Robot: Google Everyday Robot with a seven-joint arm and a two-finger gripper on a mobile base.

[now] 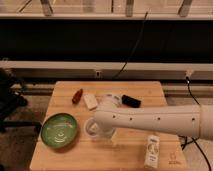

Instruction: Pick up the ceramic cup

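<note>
The ceramic cup (90, 126) is a small pale handleless cup standing on the wooden table (135, 90), just right of the green bowl (60, 131). My white arm reaches in from the right. Its gripper (100, 131) is down at the cup, right against its right side. The thick wrist covers the right part of the cup and most of the gripper, so only the cup's left rim shows.
A red object (77, 95), a white block (90, 101) and a black object (131, 100) lie along the back of the table. A white bottle with a green label (152, 150) lies at the front right.
</note>
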